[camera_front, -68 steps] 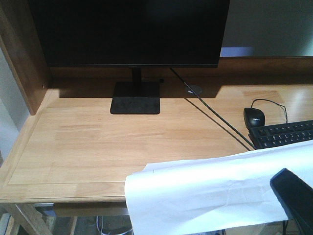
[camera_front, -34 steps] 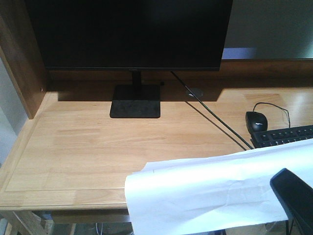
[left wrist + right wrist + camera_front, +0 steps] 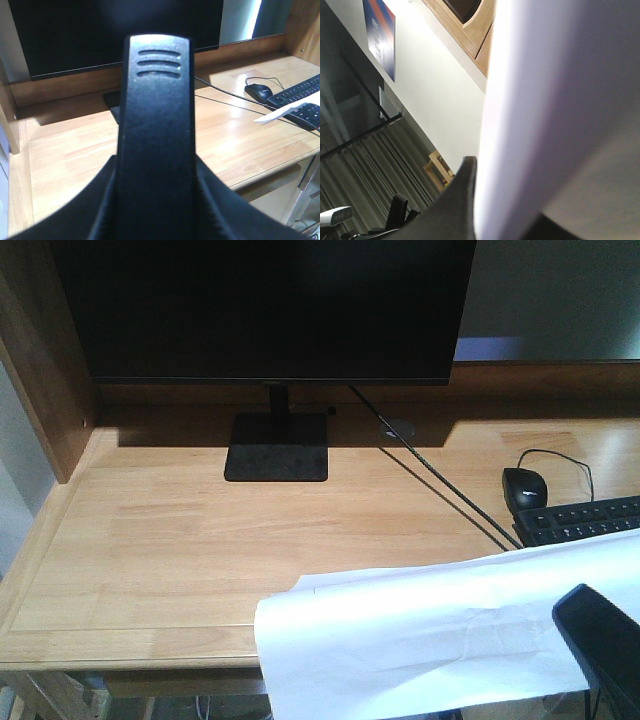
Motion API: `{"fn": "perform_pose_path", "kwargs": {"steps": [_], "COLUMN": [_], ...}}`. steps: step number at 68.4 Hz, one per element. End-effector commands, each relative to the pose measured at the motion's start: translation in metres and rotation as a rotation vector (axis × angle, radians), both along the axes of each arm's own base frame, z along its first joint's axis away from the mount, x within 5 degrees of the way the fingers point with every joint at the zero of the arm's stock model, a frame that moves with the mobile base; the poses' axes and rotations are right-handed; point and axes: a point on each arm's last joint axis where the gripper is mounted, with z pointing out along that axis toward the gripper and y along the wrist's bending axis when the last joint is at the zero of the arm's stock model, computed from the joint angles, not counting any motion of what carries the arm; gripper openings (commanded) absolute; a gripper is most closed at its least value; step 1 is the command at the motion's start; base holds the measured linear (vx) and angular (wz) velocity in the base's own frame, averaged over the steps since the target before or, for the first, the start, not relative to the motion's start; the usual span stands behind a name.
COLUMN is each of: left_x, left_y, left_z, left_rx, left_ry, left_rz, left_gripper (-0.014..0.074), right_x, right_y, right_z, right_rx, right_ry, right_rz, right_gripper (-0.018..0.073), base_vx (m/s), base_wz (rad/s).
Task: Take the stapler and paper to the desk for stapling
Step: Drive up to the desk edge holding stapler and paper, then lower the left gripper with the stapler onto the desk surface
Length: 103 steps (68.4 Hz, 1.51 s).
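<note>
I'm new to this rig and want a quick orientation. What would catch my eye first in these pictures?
The paper, a big bright white sheet, hangs across the near edge of the desk, low in the front view. Behind it, the black monitor fills the top of that view. In the left wrist view, what is probably the stapler, a black ribbed bar, blocks the centre.

The right claw (image 3: 603, 640) enters the front view at five o'clock as one black finger lying across the paper (image 3: 400, 640), pinching the sheet. In its own wrist view, a dark finger (image 3: 455, 205) presses against the sheet. At six o'clock in the left wrist view, the left claw (image 3: 155, 200) shows black fingers (image 3: 102, 202) flaring out, clamped either side of the stapler (image 3: 156, 100).
</note>
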Motion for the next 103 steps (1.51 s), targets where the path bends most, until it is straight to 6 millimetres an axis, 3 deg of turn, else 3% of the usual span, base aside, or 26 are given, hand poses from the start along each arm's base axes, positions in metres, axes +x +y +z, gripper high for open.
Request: {"fn": "perform_pose_path", "kwargs": {"steps": [1,61,72,82,103], "left_x": [0.001,0.001,0.004,0.029,0.114], "left_y": [-0.001,-0.001,-0.002,-0.014,-0.055], "left_z": [0.018,0.018,0.026,0.029,0.017], "left_rx": [-0.058,-0.063,-0.242,-0.236,-0.004], "left_ry": [-0.113,-0.109,-0.116,-0.059,0.03], "left_rz": [-0.011,-0.012,0.014,0.021,-0.013], "left_gripper": [-0.0006,-0.0006,-0.0006,-0.0006,-0.0006], "right_x": [-0.007,-0.007,-0.007,-0.007,-0.006], "right_y": [-0.001,-0.001,-0.001,-0.001,-0.001], "right_z": [0.002,0.002,0.002,0.002,0.001], "right_rx": [0.063,0.063,0.063,0.063,0.063], "right_ry": [-0.06,-0.06,-0.06,-0.06,-0.059], "right_rz": [0.033,0.033,0.033,0.033,0.032], "right_gripper": [-0.0004,-0.0004,-0.0004,-0.0004,-0.0004], "base_vx": [0.0,0.0,0.0,0.0,0.0], "base_wz": [0.0,0.0,0.0,0.0,0.0]}}
